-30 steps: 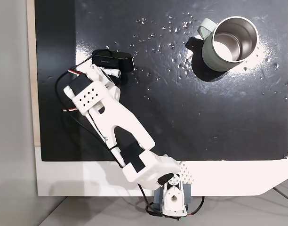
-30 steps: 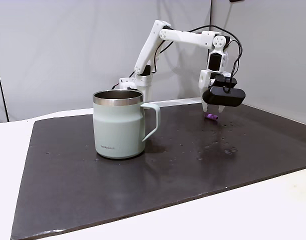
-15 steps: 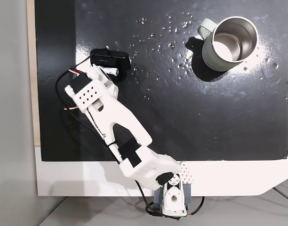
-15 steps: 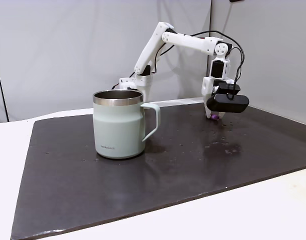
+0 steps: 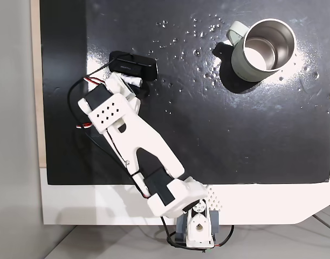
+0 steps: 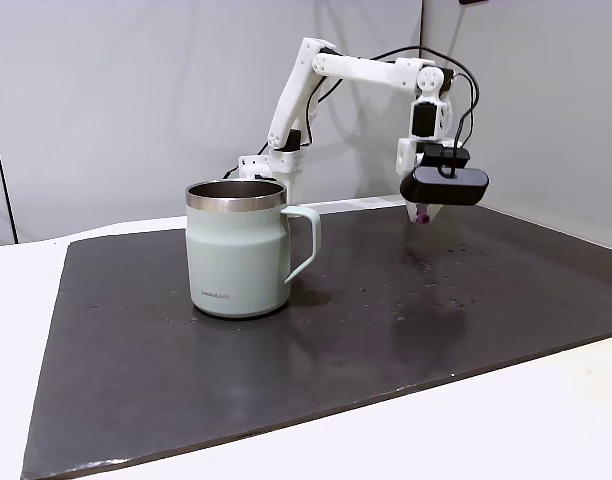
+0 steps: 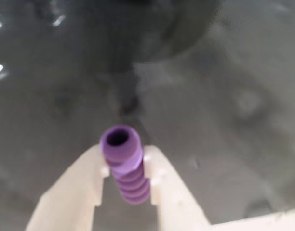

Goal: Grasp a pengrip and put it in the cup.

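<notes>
Raised, end effector (image 7: 123,168) clamps pengrip (image 7: 123,161) above mat (image 6: 386,310).

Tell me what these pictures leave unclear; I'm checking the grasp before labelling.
- Overhead fixed view: pengrip hidden beneath the black camera and wrist.
- Side fixed view: pengrip too small to judge the hand's grip.
- Wrist view: hand cut by bottom edge; mat blurred.

One fixed camera is looking straight down on the dark worktop (image 5: 219,135), with the arm's base (image 5: 194,229) sitting at the bottom edge. The other fixed camera is standing low at the opposite side, facing the arm across the cup (image 6: 236,250). Both are taking in cup (image 5: 262,49) and arm. The wrist camera is peering closely past the jaws at the worktop (image 7: 224,96).
</notes>
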`<state>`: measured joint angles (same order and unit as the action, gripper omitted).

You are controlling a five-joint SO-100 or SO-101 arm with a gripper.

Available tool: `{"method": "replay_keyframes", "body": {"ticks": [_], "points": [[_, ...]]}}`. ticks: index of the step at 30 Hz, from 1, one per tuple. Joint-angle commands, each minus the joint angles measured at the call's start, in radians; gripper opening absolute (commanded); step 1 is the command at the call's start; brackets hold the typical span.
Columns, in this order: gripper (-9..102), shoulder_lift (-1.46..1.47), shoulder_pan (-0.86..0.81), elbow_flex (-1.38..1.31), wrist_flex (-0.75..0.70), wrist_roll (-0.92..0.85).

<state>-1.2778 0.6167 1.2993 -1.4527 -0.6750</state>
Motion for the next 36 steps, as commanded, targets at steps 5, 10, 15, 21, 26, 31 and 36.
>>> {"method": "replay_keyframes", "body": {"ticks": [5,10,15,21,26,31,36], "points": [[0,-0.239,-0.144,-0.077,-0.163,0.009],[0,-0.403,-0.302,-0.048,-0.221,-0.041],[0,-0.512,-0.500,-0.072,-0.230,-0.107],[0,-0.540,-0.730,-0.150,-0.186,-0.175],[0,-0.551,-0.861,-0.150,-0.051,-0.187],[0,-0.517,-0.920,-0.179,0.075,-0.146],[0,-0.400,-0.962,-0.304,0.121,-0.114]]}}
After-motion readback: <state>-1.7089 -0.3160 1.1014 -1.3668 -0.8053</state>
